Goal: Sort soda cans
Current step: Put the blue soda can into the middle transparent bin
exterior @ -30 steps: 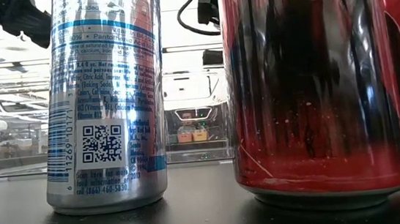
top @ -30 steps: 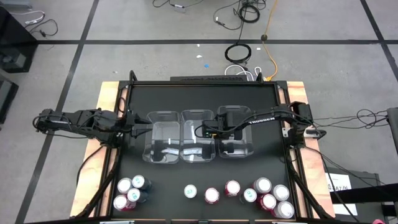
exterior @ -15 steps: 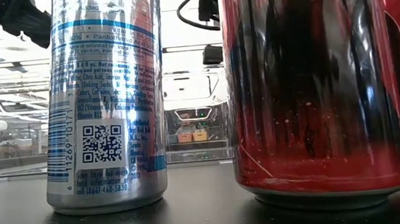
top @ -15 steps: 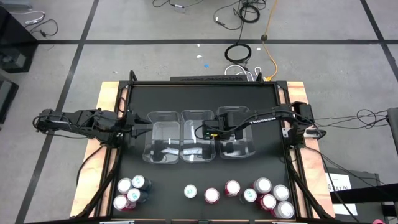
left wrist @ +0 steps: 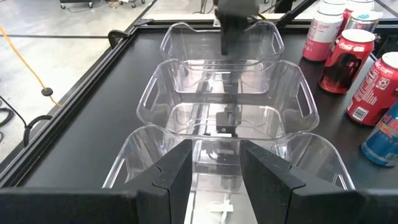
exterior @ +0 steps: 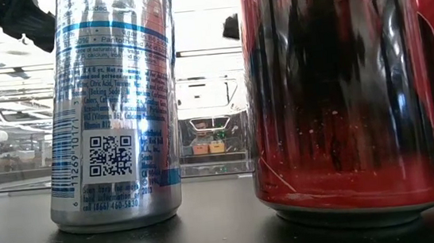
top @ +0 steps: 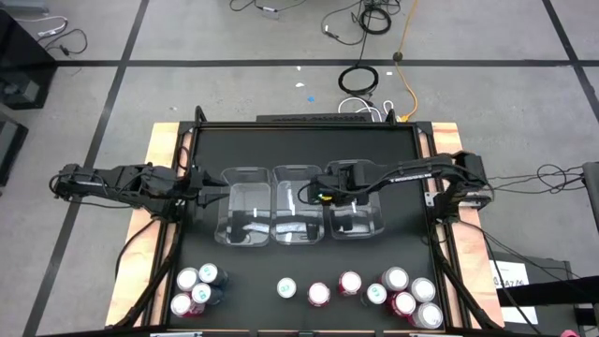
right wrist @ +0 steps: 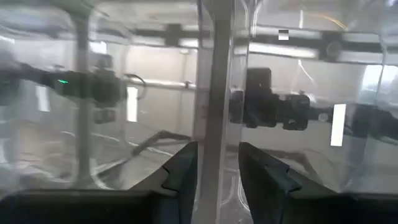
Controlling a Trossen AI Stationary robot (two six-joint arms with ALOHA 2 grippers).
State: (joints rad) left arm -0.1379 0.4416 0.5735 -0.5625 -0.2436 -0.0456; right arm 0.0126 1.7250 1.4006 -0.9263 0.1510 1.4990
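Clear plastic bins: three (top: 298, 215) are set side by side at the middle of the black table (top: 393, 159); no can is seen inside any of them.
Soda cans, position: all are stood upright along the near edge of the table, silver tops facing up, well apart from the bins.
Soda cans, groups: a left cluster (top: 198, 286) of about four is packed touching; a loose row runs from a single can (top: 286, 288) through a pink-topped one (top: 319, 294) to a right cluster (top: 404, 294).
Long axis: every can is vertical; none is tipped.
Labels, low view: a silver-and-blue can (exterior: 112, 108) is printed with a QR code, a barcode along its side and small text too fine to be read in full; a number beginning "(866) 460" is made out near its base.
Labels, left wrist view: a red can (left wrist: 341, 59) carries white script lettering; a blue can (left wrist: 380, 134) beside it is only partly seen.
Red can, low view: a dark red can (exterior: 334, 94) is stood close to the camera.
Left gripper (left wrist: 214, 177): held at the outer end of the left bin, fingers parted, nothing grasped.
Right gripper (top: 323, 192): held over the wall between the middle and right bins, fingers (right wrist: 180, 168) parted on either side of that wall, no can held.
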